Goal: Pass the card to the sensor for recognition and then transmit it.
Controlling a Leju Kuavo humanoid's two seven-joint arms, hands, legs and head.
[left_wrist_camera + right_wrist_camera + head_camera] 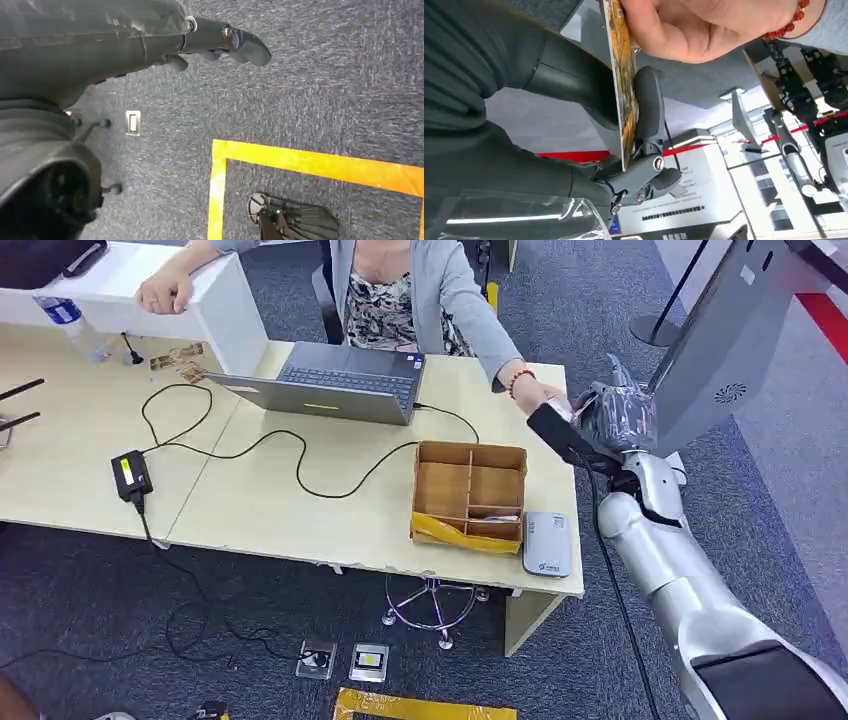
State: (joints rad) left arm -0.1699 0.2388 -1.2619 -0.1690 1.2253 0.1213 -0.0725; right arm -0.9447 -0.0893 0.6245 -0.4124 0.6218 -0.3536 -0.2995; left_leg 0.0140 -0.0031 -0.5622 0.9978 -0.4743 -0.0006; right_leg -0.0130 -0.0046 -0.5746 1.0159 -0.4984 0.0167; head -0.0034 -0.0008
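Observation:
A yellow patterned card [621,75] stands edge-on, pinched between the thumb and a dark finger of my right hand [644,125]. A person's hand [694,30] with a red bead bracelet grips the card's other end. In the head view my right hand [612,418] is raised beside the table's far right corner, meeting the person's hand [540,395]. The grey card sensor [547,543] lies flat on the table near its front right corner, below and to the left of my hand. My left hand [220,42] hangs over the carpet, its fingers apart and holding nothing.
A wooden compartment box [470,495] sits just left of the sensor. Further left are an open laptop [340,380], a black cable and a power adapter [131,476]. A grey slanted panel [730,340] stands close to my right hand. Yellow tape [300,162] marks the floor.

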